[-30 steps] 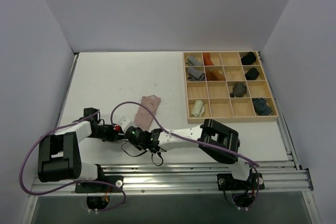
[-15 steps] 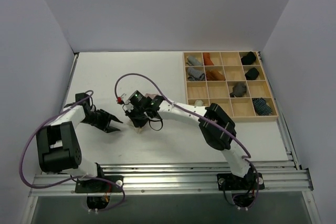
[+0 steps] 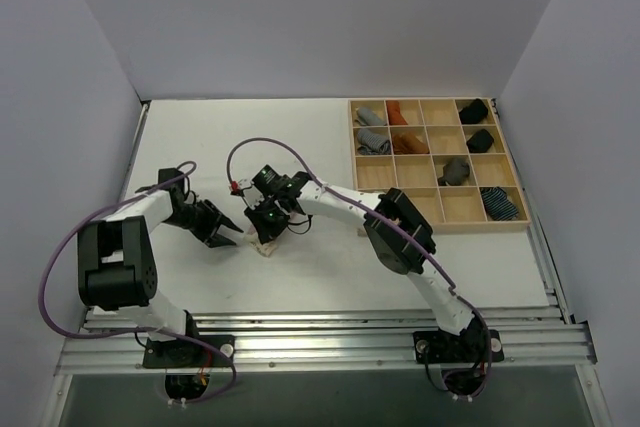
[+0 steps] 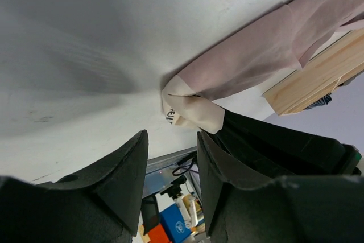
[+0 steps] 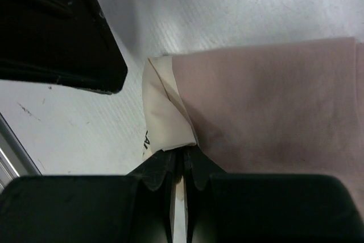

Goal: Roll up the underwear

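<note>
The pink brief (image 5: pixel 273 101) lay on the table (image 3: pixel 200 147) left of the tray (image 3: pixel 440 228), almost wholly under the right gripper (image 3: pixel 265 230) in the top view, where only a pale scrap showed. It was not rolled. Both wrist views showed it as a flat strip with its beige end folded over, so the rolling of this piece looked barely begun, if at all. A pale bundle (image 3: pixel 377 207) sat in the tray's near-left compartment. It may have been the other brief already done, though it was too small to be sure.

The right gripper (image 5: pixel 182 160) was clenched on the strip's edge, right where the beige part (image 5: pixel 165 112) meets the pink. The left gripper (image 4: pixel 172 140) stood spread and empty just beside that beige end, touching nothing.

In the left wrist view the strip's long axis ran from the beige part (image 4: pixel 190 109) at centre up and away toward the tray (image 4: pixel 318 78). The beige end therefore pointed at the left gripper and the pink end at the tray. The far end was out of frame, so how it finished could not be told
</note>
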{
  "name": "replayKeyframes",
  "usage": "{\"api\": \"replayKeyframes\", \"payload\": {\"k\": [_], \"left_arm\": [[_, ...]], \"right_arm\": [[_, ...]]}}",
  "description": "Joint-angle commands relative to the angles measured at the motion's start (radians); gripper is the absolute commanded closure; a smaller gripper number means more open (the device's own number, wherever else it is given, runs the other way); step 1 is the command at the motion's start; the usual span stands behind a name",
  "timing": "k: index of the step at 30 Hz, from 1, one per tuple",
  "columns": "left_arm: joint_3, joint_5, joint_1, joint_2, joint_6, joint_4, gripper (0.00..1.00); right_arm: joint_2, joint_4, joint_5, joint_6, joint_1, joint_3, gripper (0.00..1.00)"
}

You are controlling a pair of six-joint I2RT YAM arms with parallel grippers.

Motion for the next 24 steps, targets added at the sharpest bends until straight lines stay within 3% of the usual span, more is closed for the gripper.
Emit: {"api": "replayKeyframes", "payload": {"k": [1, 12, 22, 24], "left_arm": [[0.065, 0.029, -0.040, 0.022, 0.038, 0.044, 0.52], [0.118, -0.093, -0.080, 0.013, 0.009, -0.005, 0.52], [0.122, -0.110, -0.095, 0.007, 0.012, 0.024, 0.54], [0.131, -0.102, -0.147, 0.018, 0.014, 0.030, 0.57]], "right_arm": [[0.004, -0.032, -0.040, -0.002, -0.019, 0.052, 1.00], [0.001, -0.002, -0.039, 0.008, -0.031, 0.087, 0.83], [0.036, 0.027, -0.040, 0.045, -0.055, 0.092, 0.83], [0.038, 0.038, -0.045, 0.050, -0.062, 0.086, 0.83]]}}
